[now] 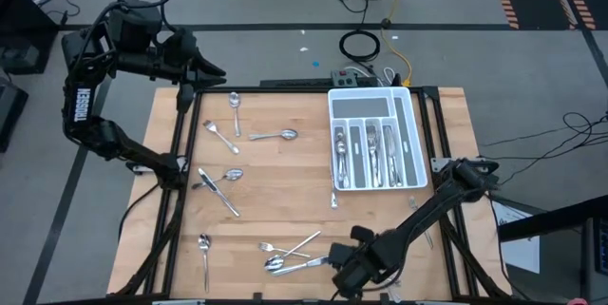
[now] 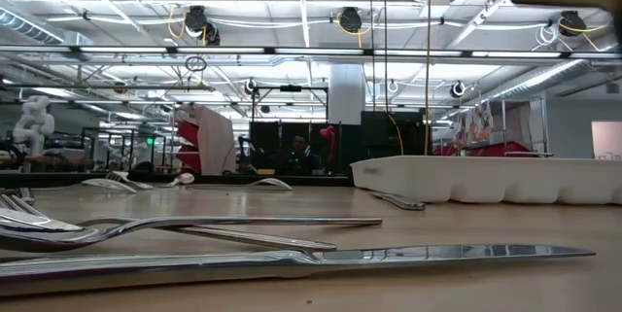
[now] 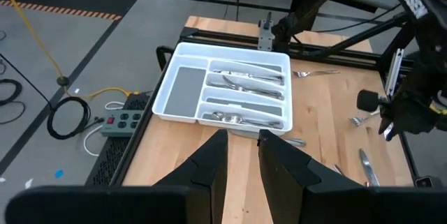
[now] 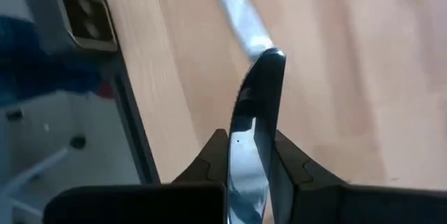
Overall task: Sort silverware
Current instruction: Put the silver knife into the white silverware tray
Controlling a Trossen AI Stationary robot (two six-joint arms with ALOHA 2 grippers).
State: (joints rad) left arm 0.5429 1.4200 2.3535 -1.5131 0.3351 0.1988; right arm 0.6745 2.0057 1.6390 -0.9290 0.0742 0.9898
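Observation:
Loose silverware lies about the wooden table: spoons [image 1: 275, 136], a fork [image 1: 220, 134], a knife [image 1: 220, 194] and a heap [image 1: 288, 256] by the near edge. More pieces fill the white tray [image 1: 377, 139] at the far right. My right gripper [image 1: 340, 259] is low at the near edge, just right of the heap, shut on one shiny piece. My left gripper [image 1: 207, 72] hovers over the table's far left corner. Its fingers are slightly apart in the left wrist view [image 3: 242, 151] and hold nothing. My right gripper pinches a slim shiny piece of silverware [image 4: 255, 112] between its two fingers. The piece runs along the fingers, and its rounded end [image 4: 271, 60] sticks out past their tips. Whether it is lifted clear of the wood, I cannot tell.
Black rails frame the tabletop [image 1: 285, 167] on all sides. A power strip [image 1: 350, 79] and cables lie beyond the far edge. In the low view a knife [image 2: 292, 259] and forks [image 2: 146, 225] lie close to the camera, with the tray [image 2: 486, 178] behind them.

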